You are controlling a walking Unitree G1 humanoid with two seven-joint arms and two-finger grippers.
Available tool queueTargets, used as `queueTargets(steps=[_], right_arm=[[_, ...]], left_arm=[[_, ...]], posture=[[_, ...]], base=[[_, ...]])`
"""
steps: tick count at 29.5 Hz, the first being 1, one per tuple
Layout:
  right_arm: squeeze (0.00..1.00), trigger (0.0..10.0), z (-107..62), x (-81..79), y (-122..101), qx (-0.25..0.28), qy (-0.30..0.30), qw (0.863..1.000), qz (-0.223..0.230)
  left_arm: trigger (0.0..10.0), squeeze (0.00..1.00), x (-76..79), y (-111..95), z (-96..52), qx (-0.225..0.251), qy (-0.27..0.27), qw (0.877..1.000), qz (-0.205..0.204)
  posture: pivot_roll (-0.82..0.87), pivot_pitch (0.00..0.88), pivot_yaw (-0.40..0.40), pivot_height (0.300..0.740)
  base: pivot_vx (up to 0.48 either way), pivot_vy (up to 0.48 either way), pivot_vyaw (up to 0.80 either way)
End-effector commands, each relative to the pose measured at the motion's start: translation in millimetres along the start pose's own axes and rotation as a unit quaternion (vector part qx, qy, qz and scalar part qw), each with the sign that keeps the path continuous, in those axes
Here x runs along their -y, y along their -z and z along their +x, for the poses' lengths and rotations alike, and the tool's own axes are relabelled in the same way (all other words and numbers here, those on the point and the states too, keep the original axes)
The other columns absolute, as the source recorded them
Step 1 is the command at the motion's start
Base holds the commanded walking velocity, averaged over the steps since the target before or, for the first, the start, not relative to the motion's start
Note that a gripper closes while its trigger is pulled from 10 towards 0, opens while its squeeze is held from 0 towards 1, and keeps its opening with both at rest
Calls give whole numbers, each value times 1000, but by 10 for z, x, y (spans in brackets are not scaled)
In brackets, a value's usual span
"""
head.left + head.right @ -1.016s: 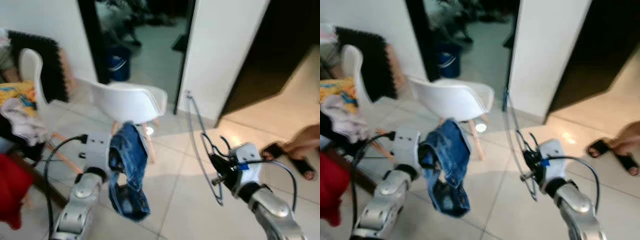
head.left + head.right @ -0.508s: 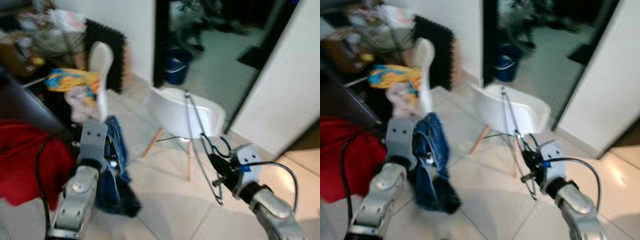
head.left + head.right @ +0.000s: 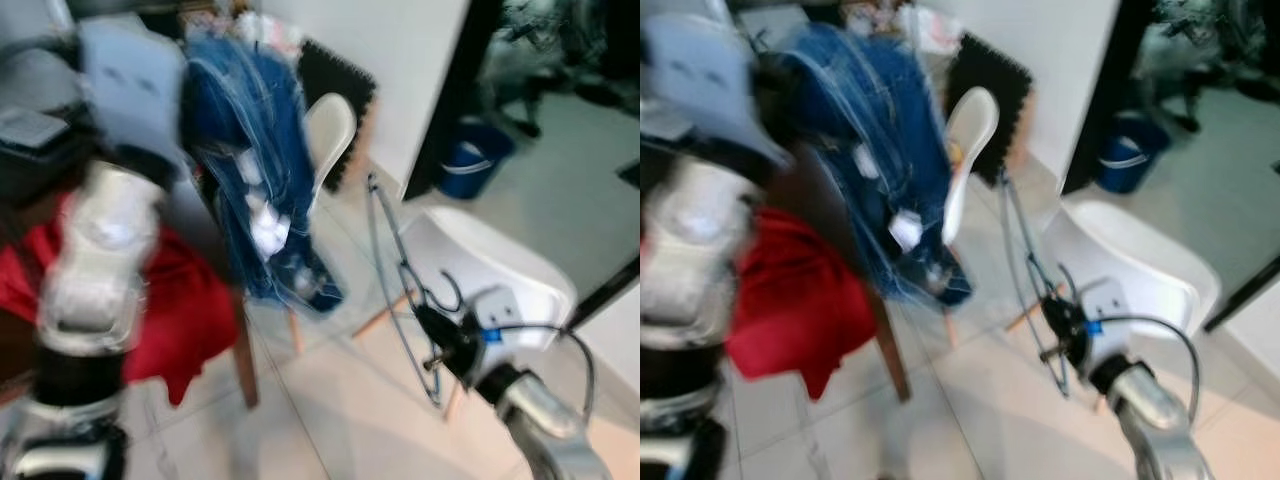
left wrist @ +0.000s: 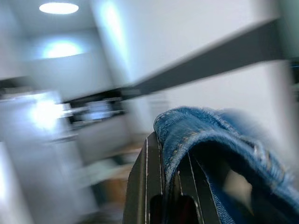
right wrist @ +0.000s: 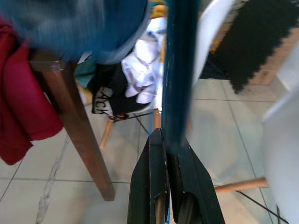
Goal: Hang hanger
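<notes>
Hanger (image 3: 400, 290): thin wire, upright at near right, clamped in the right tool (image 3: 437, 345).
Jeans (image 3: 255, 170): gripped by the raised left tool (image 4: 163, 205) (blurred), far left.
White chair (image 3: 500, 275): behind the hanger.

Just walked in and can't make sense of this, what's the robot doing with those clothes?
The robot holds a blue denim garment up high in its left gripper, fingers shut on the fabric. Its right gripper is shut on a thin blue wire hanger, held upright over the tiled floor. The garment is not yet on the hanger. A white plastic chair stands behind.
</notes>
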State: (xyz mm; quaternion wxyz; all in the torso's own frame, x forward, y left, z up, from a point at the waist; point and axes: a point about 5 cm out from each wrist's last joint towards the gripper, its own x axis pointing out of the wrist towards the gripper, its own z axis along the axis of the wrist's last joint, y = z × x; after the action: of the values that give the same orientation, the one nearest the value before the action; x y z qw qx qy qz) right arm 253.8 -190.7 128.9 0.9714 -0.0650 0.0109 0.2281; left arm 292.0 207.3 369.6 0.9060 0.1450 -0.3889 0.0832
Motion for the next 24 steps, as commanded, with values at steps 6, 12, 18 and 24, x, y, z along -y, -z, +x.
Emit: queueTargets(steps=[6,12,18,24], right_arm=[[0,10000,-56,41,18,1,7,1000,1],[0,10000,-46,45,30,-2,4,1000,4],[0,10000,-48,47,30,-1,4,1000,9],[0,10000,-57,65,23,4,9,1000,22]], left_arm=[[10000,0,-510,-78,39,5,-115,988,98],[10000,0,-524,373,-196,-109,-120,984,72],[10000,0,-81,1130,-757,-292,-74,953,-23],[10000,1000,413,1283,-997,-330,73,940,-44]], posture=[[52,157,-30,740],[53,154,-35,740],[51,157,-31,740],[50,161,-33,740]], base=[[259,0,800],[42,0,800],[0,0,800],[0,0,248]])
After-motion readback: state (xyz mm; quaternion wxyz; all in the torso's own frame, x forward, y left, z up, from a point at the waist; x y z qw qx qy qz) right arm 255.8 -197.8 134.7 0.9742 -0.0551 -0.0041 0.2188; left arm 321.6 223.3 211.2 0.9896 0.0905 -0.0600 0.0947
